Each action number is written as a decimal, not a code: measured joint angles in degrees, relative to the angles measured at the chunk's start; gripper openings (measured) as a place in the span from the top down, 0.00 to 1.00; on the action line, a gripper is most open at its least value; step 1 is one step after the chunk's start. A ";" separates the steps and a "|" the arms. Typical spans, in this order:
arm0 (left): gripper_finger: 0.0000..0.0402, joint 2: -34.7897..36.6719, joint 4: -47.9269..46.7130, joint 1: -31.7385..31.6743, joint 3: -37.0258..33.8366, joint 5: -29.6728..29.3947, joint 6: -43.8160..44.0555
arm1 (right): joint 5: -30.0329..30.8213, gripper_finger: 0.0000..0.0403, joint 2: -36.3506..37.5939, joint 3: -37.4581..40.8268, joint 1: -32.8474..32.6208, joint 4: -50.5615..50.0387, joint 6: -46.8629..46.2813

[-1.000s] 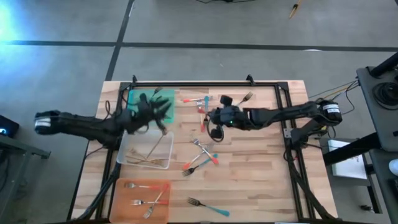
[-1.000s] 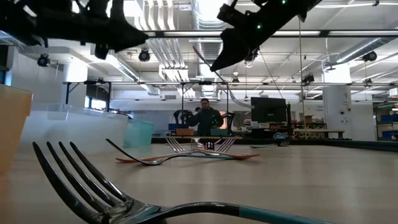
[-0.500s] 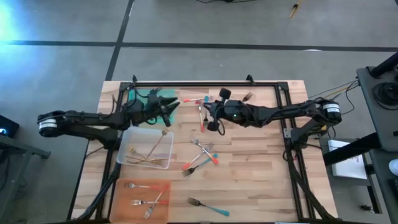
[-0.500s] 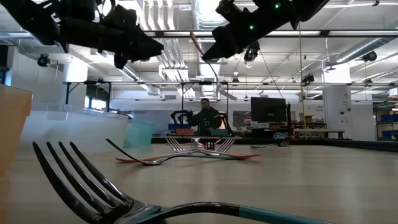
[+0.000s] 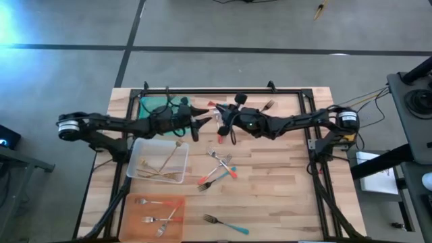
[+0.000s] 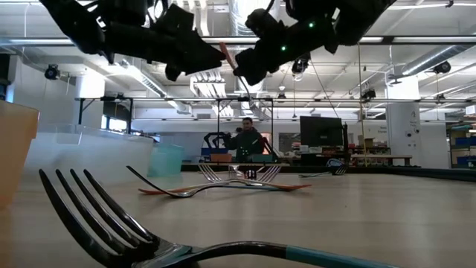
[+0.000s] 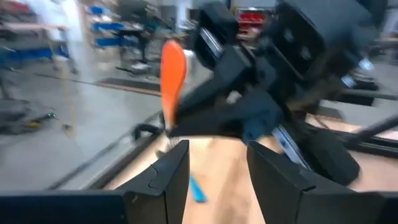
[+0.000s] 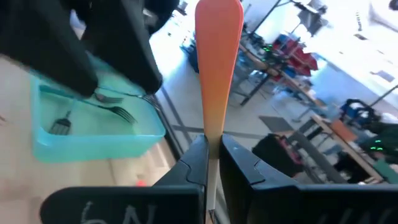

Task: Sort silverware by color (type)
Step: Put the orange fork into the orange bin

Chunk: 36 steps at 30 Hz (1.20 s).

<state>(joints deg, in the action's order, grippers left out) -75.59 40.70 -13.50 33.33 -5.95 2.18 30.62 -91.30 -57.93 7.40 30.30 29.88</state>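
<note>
Red-handled fork (image 8: 217, 74) is pinched low on its shaft by the right end effector (image 8: 213, 152), handle pointing up and away, held in the air over the far middle of the surface (image 5: 283, 169). Left end effector (image 7: 214, 165) faces it just beside, fingers spread w/ a gap between them and nothing in them; the fork's coral handle (image 7: 172, 71) sits right ahead of that gap. Looks like a mid-air handoff, right to left.

Rest of the silverware: a loose cluster of teal and red forks (image 5: 217, 169) mid-surface, one teal fork (image 5: 226, 224) near the front edge, gold ones in the clear tray (image 5: 138, 162), red ones in the orange tray (image 5: 135, 219), a few in the green tray (image 8: 93, 134), one dark-tined fork (image 5: 268, 105) at the far edge.

To do the handoff well, imo: left should come in square to the handle, fingers straddling its flat faces, and close on the free upper part, well clear of right's fingers. Right lets go only once left's grip is firm, else the slim fork may twist or drop. Then it'd go to the orange tray w/ the other reds.
</note>
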 joint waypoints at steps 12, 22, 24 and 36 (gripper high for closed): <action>0.64 -1.28 10.56 0.23 -2.61 -9.55 -4.43 | 0.84 0.97 -3.40 -1.72 0.00 2.13 1.75; 0.64 -3.35 11.40 0.36 -0.07 -9.53 -4.27 | 0.37 0.97 -3.68 -3.58 -0.02 2.14 2.24; 0.66 -3.65 11.34 0.34 0.57 -9.53 -4.27 | 0.36 0.97 -3.68 -3.58 -0.02 2.12 2.22; 0.98 -4.67 8.17 0.27 2.74 -9.93 -3.49 | 0.40 0.97 -3.68 -3.58 -0.55 1.27 0.98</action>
<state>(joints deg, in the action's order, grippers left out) -80.27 48.87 -13.23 36.07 -15.89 -1.31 31.03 -94.98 -61.52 6.85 31.57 30.86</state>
